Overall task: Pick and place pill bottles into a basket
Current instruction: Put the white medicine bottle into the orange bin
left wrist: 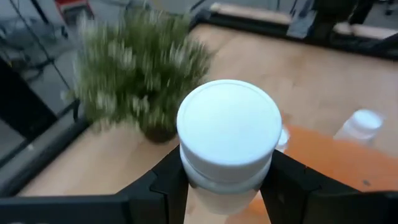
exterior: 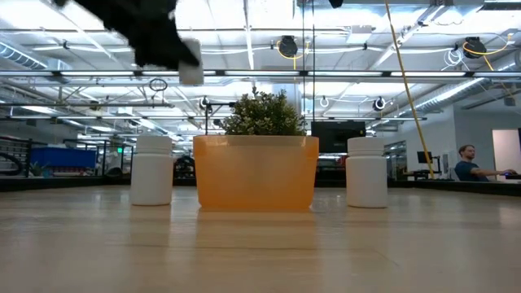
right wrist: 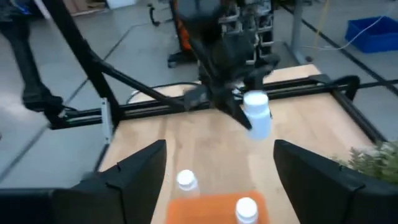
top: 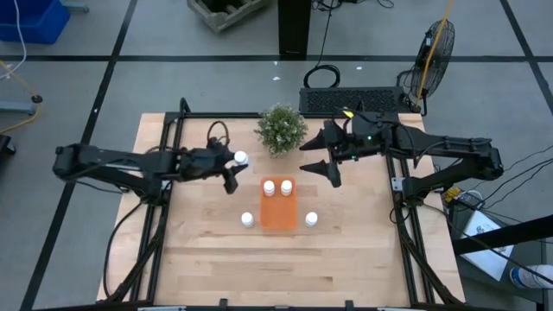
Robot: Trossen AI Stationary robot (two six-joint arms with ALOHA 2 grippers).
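My left gripper (top: 234, 168) is shut on a white pill bottle (top: 240, 157), held above the table left of the orange tray (top: 278, 214); it also shows at the top left of the low view (exterior: 190, 67). Two bottles (top: 269, 187) (top: 286, 186) stand in the tray's far end. One bottle (top: 247, 219) stands on the table left of the tray and one (top: 311, 219) right of it. My right gripper (top: 321, 173) is open and empty, above the table right of the tray's far end. My left gripper pinches the bottle's body just below the cap (left wrist: 211, 186) between its two fingers (left wrist: 166, 183), one on either side. The fingers come from the table's left, slanting down. The bottle is lifted clear of the table, roughly upright with its cap (left wrist: 228, 121) up.
A bushy green potted plant (top: 281, 128) stands just beyond the tray at the table's far side, close to both grippers. Black frame rails (top: 173, 138) run along the table's left and right sides. Bare wood lies near the front edge (top: 276, 268).
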